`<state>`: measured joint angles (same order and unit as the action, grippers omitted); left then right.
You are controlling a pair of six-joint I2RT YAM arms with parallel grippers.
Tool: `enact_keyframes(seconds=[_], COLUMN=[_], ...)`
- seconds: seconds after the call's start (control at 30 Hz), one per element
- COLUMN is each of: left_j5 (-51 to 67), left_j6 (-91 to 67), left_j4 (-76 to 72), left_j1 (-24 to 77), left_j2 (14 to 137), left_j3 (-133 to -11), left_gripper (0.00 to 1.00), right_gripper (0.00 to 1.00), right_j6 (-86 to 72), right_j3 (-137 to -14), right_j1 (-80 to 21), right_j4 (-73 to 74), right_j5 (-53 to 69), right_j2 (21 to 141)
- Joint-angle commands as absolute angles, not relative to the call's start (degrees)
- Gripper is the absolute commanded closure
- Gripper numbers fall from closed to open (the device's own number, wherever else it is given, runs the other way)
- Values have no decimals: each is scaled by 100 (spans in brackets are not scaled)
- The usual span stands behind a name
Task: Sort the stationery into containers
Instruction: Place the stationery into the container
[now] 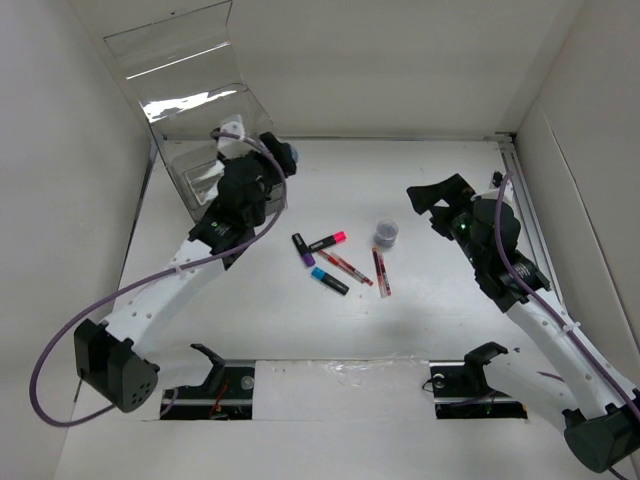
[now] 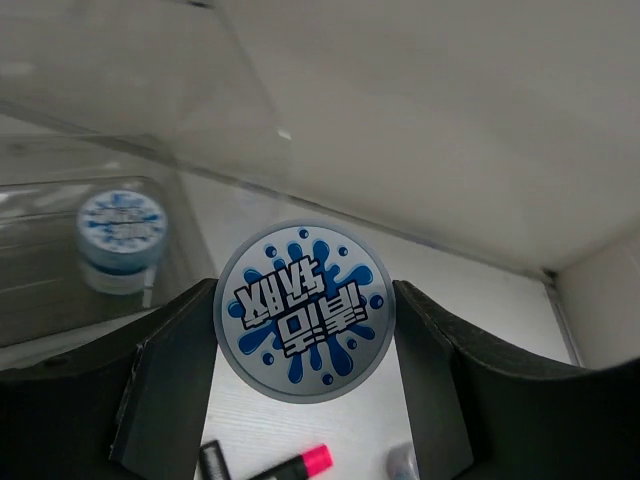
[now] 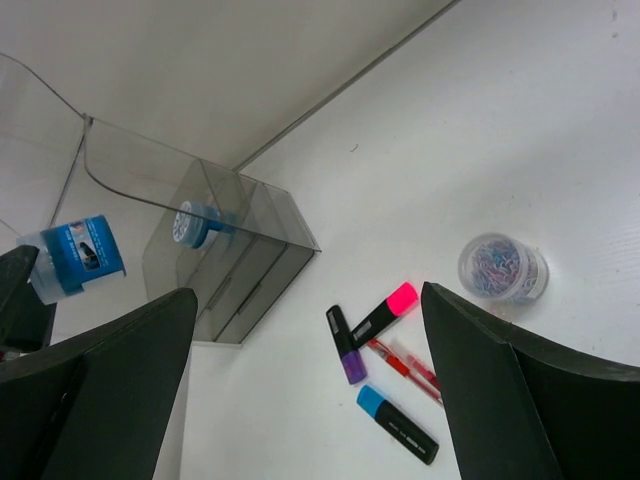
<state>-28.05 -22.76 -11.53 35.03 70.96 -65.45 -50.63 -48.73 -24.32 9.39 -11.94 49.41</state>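
Now, far left, box: your clear plastic box-shaped organizer [image 1: 195, 165] sits in the upper left of the overhead view, close to the left wall. Its tall transparent lid stands open and its shallow drawers are stacked at the base.
Inside the box: one small round blue-white roll [image 2: 122, 235] lies in there. You see it through the clear wall at the left of the left wrist view, above the drawers.
Left gripper: your left gripper [image 1: 283, 160] is just right of the box in the overhead view. Its black fingers [image 2: 170, 390] are partly closed and press from both sides on a second round roll with a blue splash label [image 2: 305, 310], which is held off the table.
Markers: three short black ones lie close together on the white table [image 1: 440, 330] at frame centre. You have a purple-capped marker [image 1: 303, 248], a pink-capped marker [image 1: 328, 241] just right of it, and a blue-capped marker [image 1: 329, 281] below both.
Pens: two thin red pens slant between the markers. Two more thin red pens lie steeper just to their right.
Tub: a small clear round tub of coloured paper clips [image 1: 386, 234] stands upright just above those steeper pens.
Right gripper: your right gripper [image 1: 432, 207] is right of centre, jaws spread as wide as they go, nothing between them, apart from the stationery.
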Motion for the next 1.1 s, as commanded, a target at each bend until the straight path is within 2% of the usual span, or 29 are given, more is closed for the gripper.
enact_keyframes(seconds=[0.0,0.07,0.27,0.6,0.93,1.07], left_j5=[-3060,-2559,-2812,-3454,-3727,-3727], left_j6=[-2829,-2979,-3032,-2522,-2399,-2347], left_j4=[-828,-826,-686,-291,-598,-650], left_j1=[2771,2032,1153,1099,1099,1099], left_j2=[6821,6732,7259,8787,9518,9694], left_j3=[-6390,-6294,-6565,-8103,-8455,-8508], left_gripper=[72,72,72,70,67,56], right_gripper=[0,0,0,0,0,0], right_j6=[-5054,-5054,-5054,-5054,-5054,-5054], right_j3=[-4878,-4878,-4825,-4825,-4825,-4825], right_j1=[-2391,-2391,-2391,-2391,-2391,-2391], right_j4=[712,712,659,606,606,606], right_j5=[-1038,-985,-932,-817,-817,-817], right_j2=[4843,4782,4781,4896,4843,4896])
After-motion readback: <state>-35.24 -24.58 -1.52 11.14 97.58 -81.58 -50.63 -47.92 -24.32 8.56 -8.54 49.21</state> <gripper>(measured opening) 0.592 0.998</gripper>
